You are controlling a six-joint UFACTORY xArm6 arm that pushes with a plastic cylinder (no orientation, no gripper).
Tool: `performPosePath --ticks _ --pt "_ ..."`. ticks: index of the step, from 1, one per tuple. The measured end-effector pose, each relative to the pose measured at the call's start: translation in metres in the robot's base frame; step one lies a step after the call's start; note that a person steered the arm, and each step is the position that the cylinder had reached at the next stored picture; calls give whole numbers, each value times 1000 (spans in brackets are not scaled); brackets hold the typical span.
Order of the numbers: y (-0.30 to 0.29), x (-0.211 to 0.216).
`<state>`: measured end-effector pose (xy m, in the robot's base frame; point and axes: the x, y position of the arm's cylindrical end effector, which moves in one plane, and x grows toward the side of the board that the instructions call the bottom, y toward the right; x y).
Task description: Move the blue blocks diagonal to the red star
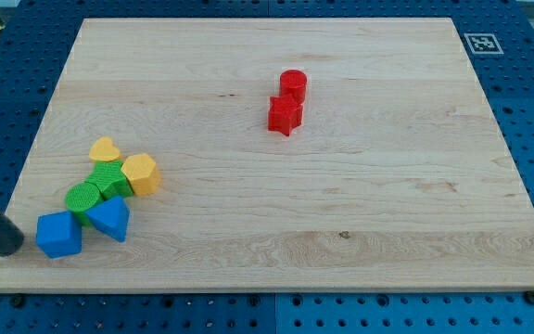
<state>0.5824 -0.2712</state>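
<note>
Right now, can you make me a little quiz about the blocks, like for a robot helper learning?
1. True or false: the red star touches the red cylinder.
2. Which block is nearest my tip? A) yellow heart B) blue cube C) yellow hexagon
3. Fill in: the blue triangle sits on the view's ____ side of the blue cube.

Key: 1 true; 2 B; 3 right.
</note>
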Motion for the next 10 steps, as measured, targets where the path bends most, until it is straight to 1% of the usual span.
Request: performPosePath --ticks 3,5,6,8,10 --pt "49 0" --pt "99 1" --pt "107 -3" --pt "116 -22" --pt "159 -50"
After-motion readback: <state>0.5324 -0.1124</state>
